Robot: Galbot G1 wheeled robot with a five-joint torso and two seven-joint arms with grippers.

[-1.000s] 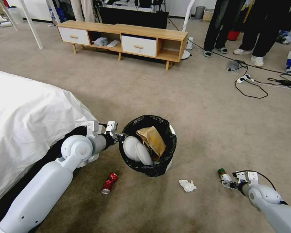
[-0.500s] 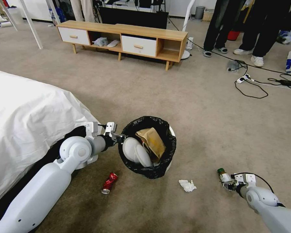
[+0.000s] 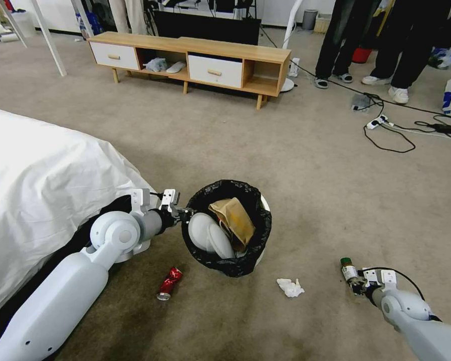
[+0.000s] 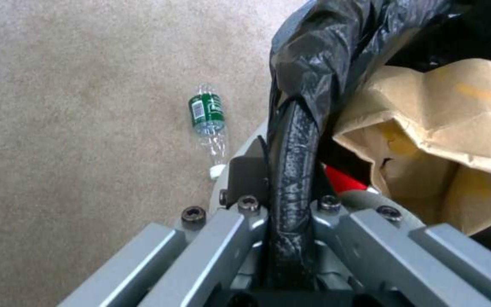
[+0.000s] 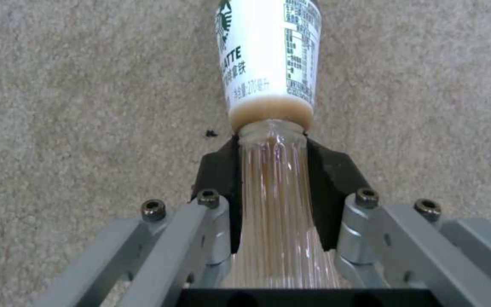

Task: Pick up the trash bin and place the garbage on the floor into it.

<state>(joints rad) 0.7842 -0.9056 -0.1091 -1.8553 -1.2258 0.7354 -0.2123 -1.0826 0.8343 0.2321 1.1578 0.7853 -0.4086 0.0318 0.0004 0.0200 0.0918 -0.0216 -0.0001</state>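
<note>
Left gripper (image 3: 185, 214): at the bin's rim on the side nearest the bed; fingers (image 4: 245, 179) clamped on the bag-covered rim, one outside the wall, one inside.
Bin (image 3: 262, 200): small, white, lined with a black bag (image 3: 258, 235) folded over the rim; tipped, its mouth facing up and toward the robot; near the bed corner, in the left gripper's hold. Whether its base touches the carpet, I cannot tell.
In the bin: a brown paper bag (image 3: 234, 216) and a pale rounded item (image 3: 208, 235); the left wrist view also shows a bit of red (image 4: 343, 179) under the paper bag (image 4: 444, 140).
Right gripper (image 3: 355, 282): low over the carpet, well to the right of the bin; fingers (image 5: 332, 179) closed on the ribbed clear part of a bottle.
Bottle (image 3: 348, 271): green cap, white label, brown drink inside; it sticks out past the fingertips. In the right wrist view the bottle (image 5: 268, 64) shows its label.
Can (image 3: 169, 283): red, crushed, lying on the carpet near the left arm, below the bin in the head view.
Tissue (image 3: 290, 287): white, crumpled, on the carpet between bin and right gripper.
Clear bottle (image 4: 207, 121): green label, lying on the carpet beyond the bin in the left wrist view.
Carpet (image 3: 295, 160): beige, with darker patches.
Bed (image 3: 40, 185): white sheet, on the left.
</note>
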